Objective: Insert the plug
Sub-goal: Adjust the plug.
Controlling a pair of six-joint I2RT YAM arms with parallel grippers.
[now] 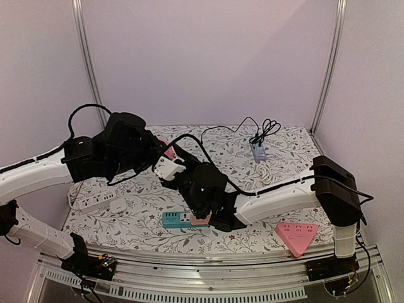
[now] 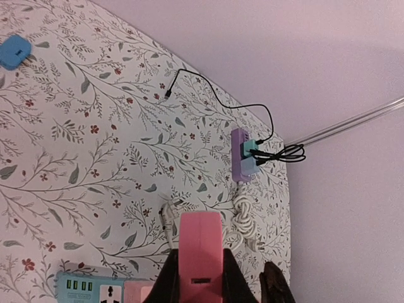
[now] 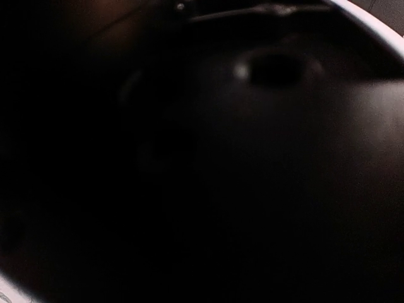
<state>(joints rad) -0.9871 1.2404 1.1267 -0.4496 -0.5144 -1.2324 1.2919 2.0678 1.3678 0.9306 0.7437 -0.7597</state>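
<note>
I was at the carrying step. My left end effector point(image 2: 201, 273) was clamped on the pink plug point(image 2: 201, 243) and held it in the air over the middle of the worktop point(image 1: 297, 158), just far and left of the teal-and-pink power strip point(image 1: 177, 219), which lay toward the near edge. My right end effector point(image 1: 203, 201) was raised beside the left one. I could not tell whether its jaws were apart or together: its own camera was dark and the overhead view hid them. Nothing was inserted yet. Next, I judged, my right end effector needed to have hold of the plug, then my left one to let go.
</note>
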